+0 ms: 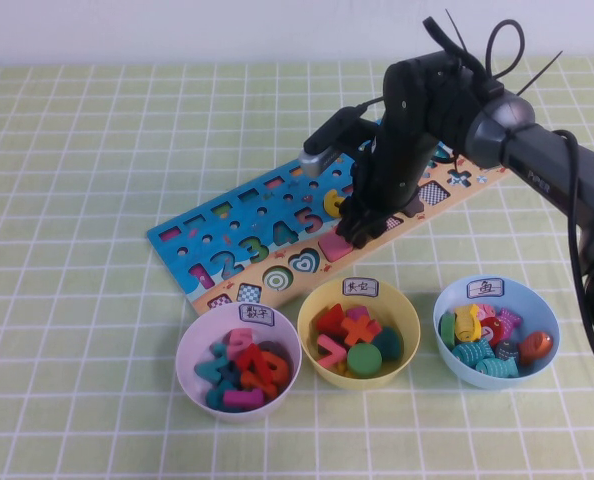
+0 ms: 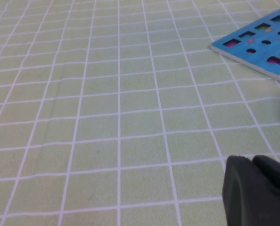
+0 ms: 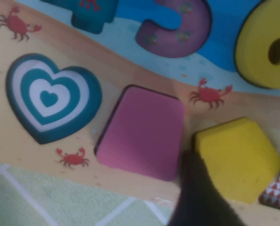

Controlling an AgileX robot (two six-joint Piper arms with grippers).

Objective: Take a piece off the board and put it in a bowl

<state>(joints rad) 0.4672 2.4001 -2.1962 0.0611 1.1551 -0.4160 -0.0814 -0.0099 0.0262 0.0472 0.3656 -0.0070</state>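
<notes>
The board point(image 1: 239, 232) lies slanted across the table, with its blue numbered part on the far side and its tan shape strip on the near side. My right gripper point(image 1: 355, 232) is down on the tan strip, just right of the pink square point(image 1: 334, 246). In the right wrist view its fingers point(image 3: 196, 193) stand on both sides of the yellow pentagon point(image 3: 236, 157) and press its edges; the pentagon is still at board level. The yellow bowl point(image 1: 306, 325), with a white label at its rim, stands just in front of the board. My left gripper point(image 2: 252, 161) is shut and empty over bare cloth.
A pale pink bowl point(image 1: 184, 352) of number pieces stands left of the yellow bowl, and a light blue bowl point(image 1: 442, 310) of beads stands right of it. The yellow 6 point(image 3: 265, 44), purple 5 point(image 3: 177, 26) and heart slot point(image 3: 50, 96) lie near the gripper. The board's corner point(image 2: 258, 47) shows in the left wrist view.
</notes>
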